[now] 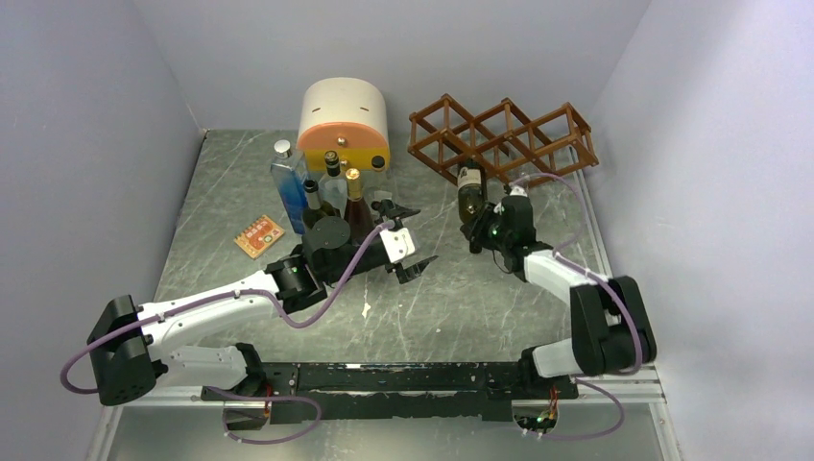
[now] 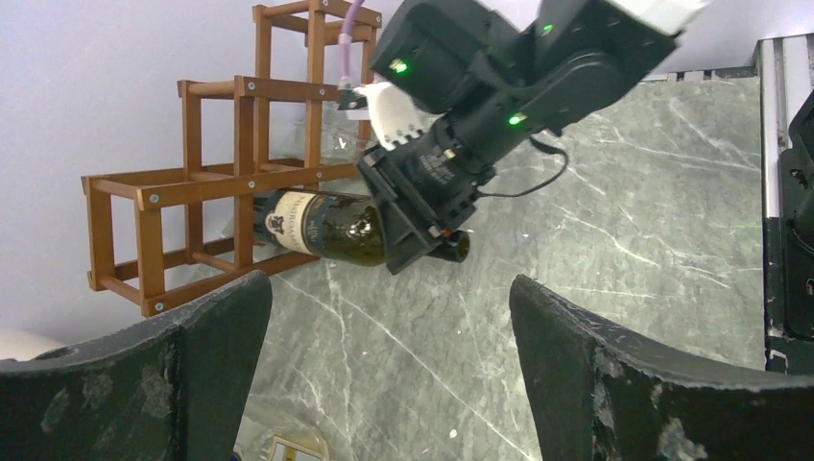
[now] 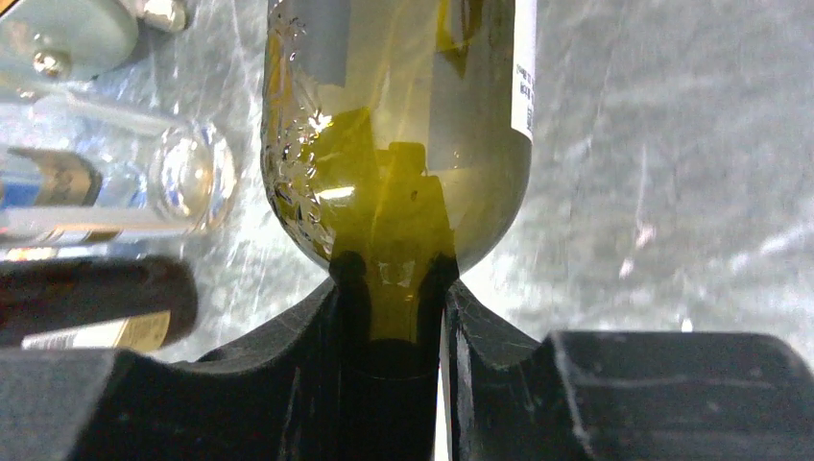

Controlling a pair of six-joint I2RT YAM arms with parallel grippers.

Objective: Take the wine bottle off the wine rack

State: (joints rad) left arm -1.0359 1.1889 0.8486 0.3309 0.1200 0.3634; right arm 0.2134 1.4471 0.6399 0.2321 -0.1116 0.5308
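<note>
1. The right gripper (image 3: 392,317) is clamped on the neck of the wine bottle (image 2: 326,229).
2. The bottle lies on its side, its base end inside a bottom cell of the wine rack (image 2: 221,188) and its neck pointing out toward the arms.
3. Withdrawal should follow that axis.
4. The left gripper (image 1: 415,238) stands open, well apart, beside the standing bottles (image 1: 331,187).

Cool, even light is coming down from overhead, washing the grey worktop (image 1: 461,307) and leaving only faint, soft shadows. In the right wrist view glare is smearing white across the marbled surface behind the wine bottle (image 3: 403,125) (its glass is glowing olive, flecked with bright reflections). The left jaws are looming dark and slightly soft up close.
</note>
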